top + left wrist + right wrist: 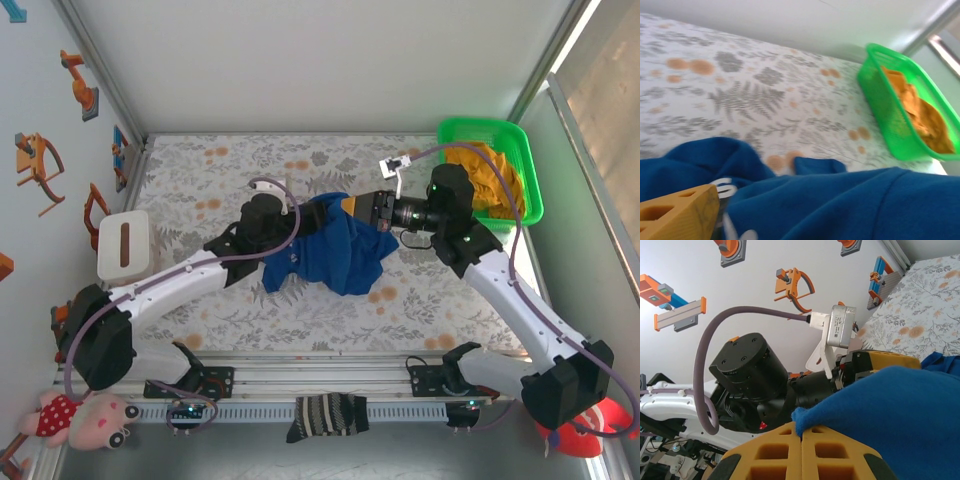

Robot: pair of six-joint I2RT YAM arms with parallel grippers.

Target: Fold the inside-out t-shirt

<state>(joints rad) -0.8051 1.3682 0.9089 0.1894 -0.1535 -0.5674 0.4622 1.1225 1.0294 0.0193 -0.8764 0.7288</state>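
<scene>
The inside-out t-shirt (340, 250) is a crumpled royal-blue heap in the middle of the leaf-patterned table, lifted at its top edge. My right gripper (347, 206) comes in from the right and is shut on a fold of the shirt; in the right wrist view the blue cloth (900, 410) is pinched between the closed yellow fingertips (801, 432). My left gripper (298, 226) is at the shirt's upper left. In its wrist view one yellow finger (682, 215) stands far to the left, the shirt (840, 205) lies across the space beside it, and the other finger is hidden.
A green basket (528, 150) holding an orange-yellow cloth (492, 178) stands at the back right, also seen as the basket (875, 95) in the left wrist view. A white box (122, 245) sits at the left edge. A striped sock (328, 416) lies on the front rail, a plush doll (90, 420) at the near left.
</scene>
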